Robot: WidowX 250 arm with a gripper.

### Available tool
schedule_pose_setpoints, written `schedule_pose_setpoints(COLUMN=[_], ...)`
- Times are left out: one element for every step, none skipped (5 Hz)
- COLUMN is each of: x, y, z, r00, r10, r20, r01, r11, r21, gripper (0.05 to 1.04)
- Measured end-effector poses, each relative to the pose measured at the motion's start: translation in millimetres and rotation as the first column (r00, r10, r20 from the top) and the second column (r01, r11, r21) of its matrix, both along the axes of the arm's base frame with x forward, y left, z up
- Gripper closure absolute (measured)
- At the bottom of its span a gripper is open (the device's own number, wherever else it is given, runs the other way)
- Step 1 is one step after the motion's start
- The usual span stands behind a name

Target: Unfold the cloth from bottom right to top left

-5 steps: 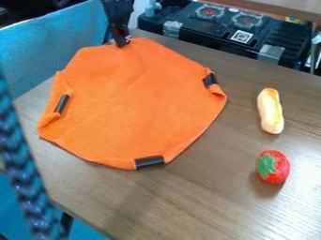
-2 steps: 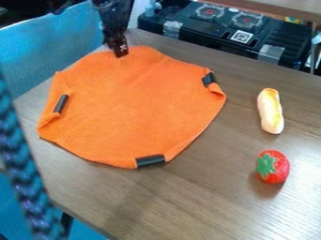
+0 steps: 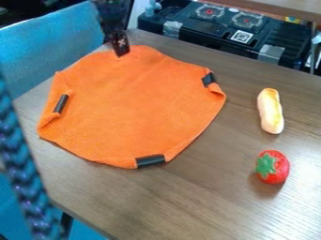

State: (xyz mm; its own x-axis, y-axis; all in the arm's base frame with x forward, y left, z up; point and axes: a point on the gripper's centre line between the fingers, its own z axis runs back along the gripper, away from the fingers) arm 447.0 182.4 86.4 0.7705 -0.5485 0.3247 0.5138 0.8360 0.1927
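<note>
1. At eleven o'clock, the top edge cut off the black arm [image 3: 110, 16]; the gripper [image 3: 120, 50] was too dark to tell its grip, and hid a little of the orange cloth [image 3: 132, 103].
2. Toward eight o'clock, a blurred braided strand [image 3: 25, 173] ran out of frame and hid some table [image 3: 219, 206].
3. At ten o'clock, the left edge cropped a blue panel [image 3: 50, 44].
4. The table's three o'clock side lay out of frame.

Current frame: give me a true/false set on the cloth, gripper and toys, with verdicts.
1. The gripper is at the upper edge of the orange cloth. True.
2. The orange cloth is crumpled into a ball. False: it is spread broadly over the table.
3. In view, the toy strawberry is below the toy bread. True.
4. The toy bread lies on the orange cloth. False: it lies on the table, right of the cloth.
</note>
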Motion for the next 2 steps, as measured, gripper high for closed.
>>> schedule_pose_setpoints(x=[-27.7,-71.1], y=[-17.1,-32.8], z=[32.4,61.5], r00=[0.997,0.997], r10=[-0.019,0.028], r20=[0.08,0.073], r01=[0.022,-0.024], r11=[0.999,0.998], r21=[-0.029,-0.053], gripper=[0.083,0.083])
